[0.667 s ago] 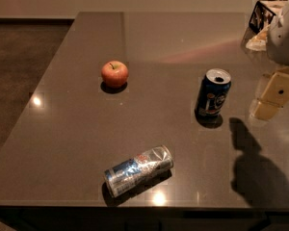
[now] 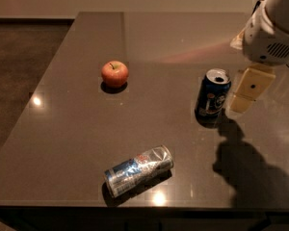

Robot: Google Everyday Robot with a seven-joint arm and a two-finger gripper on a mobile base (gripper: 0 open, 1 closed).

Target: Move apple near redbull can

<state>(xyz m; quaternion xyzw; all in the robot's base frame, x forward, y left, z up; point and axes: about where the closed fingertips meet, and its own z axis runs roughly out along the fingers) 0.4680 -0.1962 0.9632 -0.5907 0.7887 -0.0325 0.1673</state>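
The apple [image 2: 115,73] is small, round and red-orange with a short stem. It sits on the dark table [image 2: 86,129] left of centre. The redbull can [image 2: 138,171] is slim, silver and blue, dented, and lies on its side near the table's front edge. My gripper [image 2: 249,89] hangs above the table at the right, just right of a dark blue can. It is far from the apple and holds nothing that I can see.
A shorter dark blue can [image 2: 212,96] with a round logo stands upright at the right, next to the gripper. The arm's white body [image 2: 274,28] fills the top right corner. The floor lies beyond the table's left edge [image 2: 33,95].
The arm and gripper have shifted a little to the left, towards the dark blue can. The apple and both cans have not moved.
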